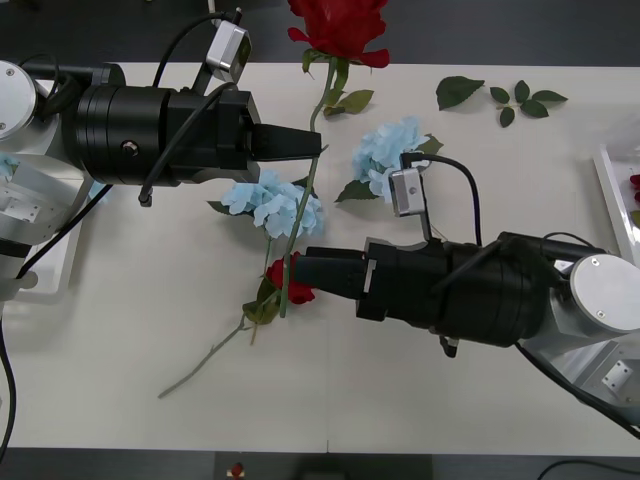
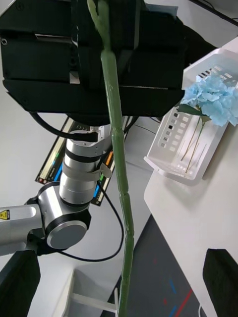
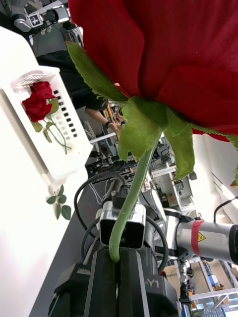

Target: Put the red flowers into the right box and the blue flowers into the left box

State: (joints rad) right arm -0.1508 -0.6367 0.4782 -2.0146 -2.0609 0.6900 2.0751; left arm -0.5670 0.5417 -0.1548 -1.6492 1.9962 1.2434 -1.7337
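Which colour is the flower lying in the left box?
Pale blue, best seen in the right wrist view.

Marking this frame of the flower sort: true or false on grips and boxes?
1. The left gripper is shut on the stem of a red rose. True.
2. The right gripper is shut. False: in the right wrist view its fingers stand apart, with the stem running between them.
3. The left box holds a blue flower. True.
4. The right box holds a blue flower. False: a second red rose lies in it.
5. No blue flowers are left on the table. False: two blue clusters lie between the arms.
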